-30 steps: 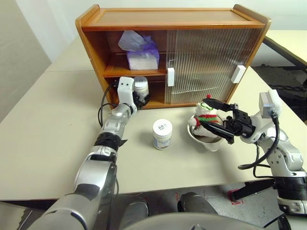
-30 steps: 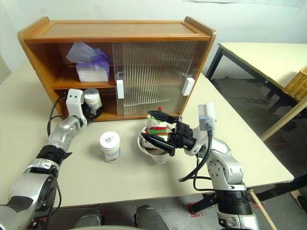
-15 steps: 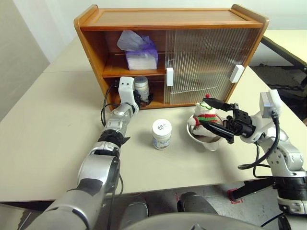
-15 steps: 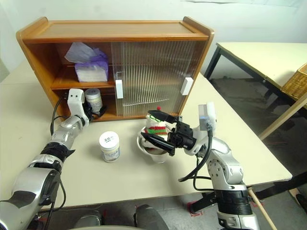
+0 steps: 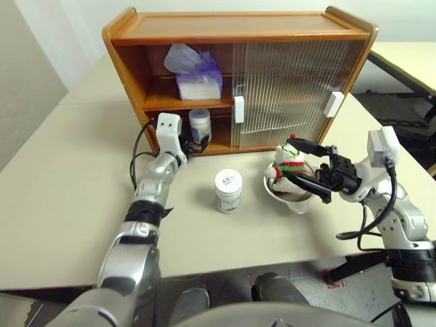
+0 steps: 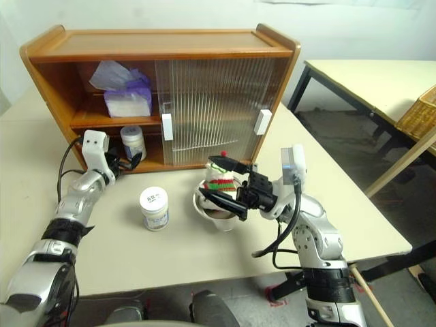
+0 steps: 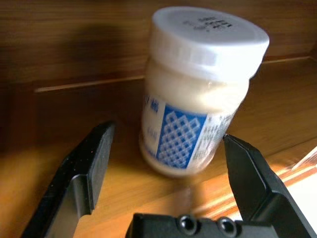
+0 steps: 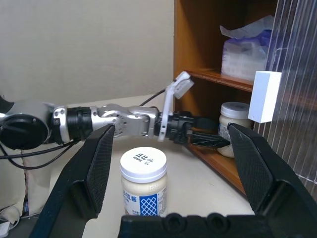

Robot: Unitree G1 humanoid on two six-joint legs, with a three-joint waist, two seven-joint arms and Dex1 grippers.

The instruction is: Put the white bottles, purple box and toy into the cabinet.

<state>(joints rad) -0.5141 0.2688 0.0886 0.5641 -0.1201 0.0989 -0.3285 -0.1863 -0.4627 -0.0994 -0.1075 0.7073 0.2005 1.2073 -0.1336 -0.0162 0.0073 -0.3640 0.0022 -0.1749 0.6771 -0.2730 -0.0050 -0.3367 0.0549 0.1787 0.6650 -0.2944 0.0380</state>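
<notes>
the left gripper [image 7: 166, 163] has its jaws spread wide and empty, a short white plastic jar [image 7: 198, 89] on the lower shelf of the orange-brown wooden cabinet [image 5: 231, 24] between them, untouched. the right gripper [image 5: 300, 163] is wide open and empty above the plush snowman toy [image 5: 289, 162], whose base is hidden inside a bowl [image 5: 289, 200]. the second white jar [image 5: 228, 190] stands on the table [image 5: 54, 184] at nine o'clock of the bowl. the lavender tissue pack [image 5: 197, 75] sits on the upper shelf. the left wrist view gives the jar's blue label, too small to read from the head.

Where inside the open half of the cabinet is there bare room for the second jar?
Lower shelf of the orange-brown wooden cabinet: bare boards either side of the white plastic jar. Upper shelf is crowded by the lavender tissue pack, with a strip bare at its left.
</notes>
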